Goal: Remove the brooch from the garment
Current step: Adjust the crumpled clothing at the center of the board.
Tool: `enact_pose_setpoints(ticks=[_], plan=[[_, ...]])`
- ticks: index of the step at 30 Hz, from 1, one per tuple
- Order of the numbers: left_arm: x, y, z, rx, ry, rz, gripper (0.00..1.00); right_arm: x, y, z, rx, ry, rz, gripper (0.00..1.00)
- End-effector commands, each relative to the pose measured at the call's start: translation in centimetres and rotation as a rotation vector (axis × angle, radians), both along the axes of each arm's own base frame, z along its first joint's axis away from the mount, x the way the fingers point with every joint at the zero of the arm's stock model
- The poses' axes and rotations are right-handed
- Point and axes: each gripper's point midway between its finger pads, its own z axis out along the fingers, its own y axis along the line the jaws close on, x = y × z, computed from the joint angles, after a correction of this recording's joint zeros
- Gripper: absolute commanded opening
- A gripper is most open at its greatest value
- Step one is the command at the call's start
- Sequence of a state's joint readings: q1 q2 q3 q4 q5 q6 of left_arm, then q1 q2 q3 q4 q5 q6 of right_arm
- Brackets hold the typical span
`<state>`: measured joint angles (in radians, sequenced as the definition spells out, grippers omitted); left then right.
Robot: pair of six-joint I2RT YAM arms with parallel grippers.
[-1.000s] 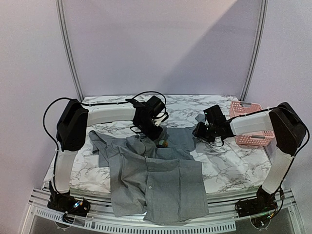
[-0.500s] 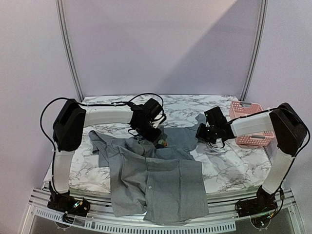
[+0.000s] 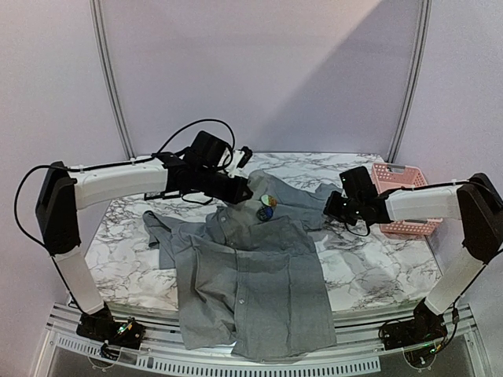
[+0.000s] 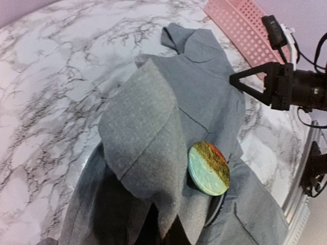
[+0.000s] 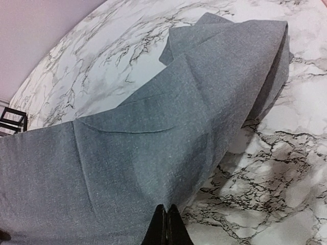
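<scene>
The grey collared shirt (image 3: 259, 290) lay buttoned-front up across the marble surface (image 3: 369, 267), its hem hanging over the near edge and its upper part lifted off the surface. A round brooch (image 4: 208, 162), teal below and orange-brown above, was pinned to that raised cloth. The left claw (image 3: 244, 191) was clenched on a fold beside it, and the right claw (image 5: 167, 214) pinched the shirt's edge. Bare marble showed behind and to the right, with a pink basket (image 3: 395, 173) in the far right corner.
</scene>
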<state>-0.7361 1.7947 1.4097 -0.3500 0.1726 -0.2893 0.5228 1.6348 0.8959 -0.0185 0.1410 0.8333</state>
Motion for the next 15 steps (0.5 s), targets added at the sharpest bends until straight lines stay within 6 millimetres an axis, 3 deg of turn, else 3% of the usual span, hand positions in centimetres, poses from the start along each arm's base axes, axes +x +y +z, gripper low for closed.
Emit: enact_pose_setpoints(ticks=[1, 4, 5, 8, 9, 15], plan=[[-2.6, -1.4, -0.2, -0.127, 0.152, -0.102, 0.0, -0.7, -2.9, -0.4, -0.074, 0.005, -0.061, 0.0], [-3.6, -1.8, -1.2, -0.177, 0.241, -0.092, 0.0, -1.3, -1.8, 0.4, -0.026, -0.042, 0.02, 0.01], [-3.7, -1.8, -1.5, -0.192, 0.26, -0.086, 0.0, -1.5, -1.2, 1.1, 0.0, -0.076, 0.063, 0.06], [-3.5, -1.0, -2.8, -0.17, 0.296, -0.034, 0.0, -2.5, -0.3, 4.3, 0.028, -0.199, 0.175, 0.39], [-3.2, -0.6, -3.4, -0.156, 0.301, -0.013, 0.0, -2.7, -0.1, 5.3, 0.024, -0.231, 0.204, 0.46], [-1.8, 2.0, -6.7, -0.116, 0.347, 0.078, 0.04, -4.8, 2.3, 11.2, 0.039, -0.395, 0.41, 0.65]])
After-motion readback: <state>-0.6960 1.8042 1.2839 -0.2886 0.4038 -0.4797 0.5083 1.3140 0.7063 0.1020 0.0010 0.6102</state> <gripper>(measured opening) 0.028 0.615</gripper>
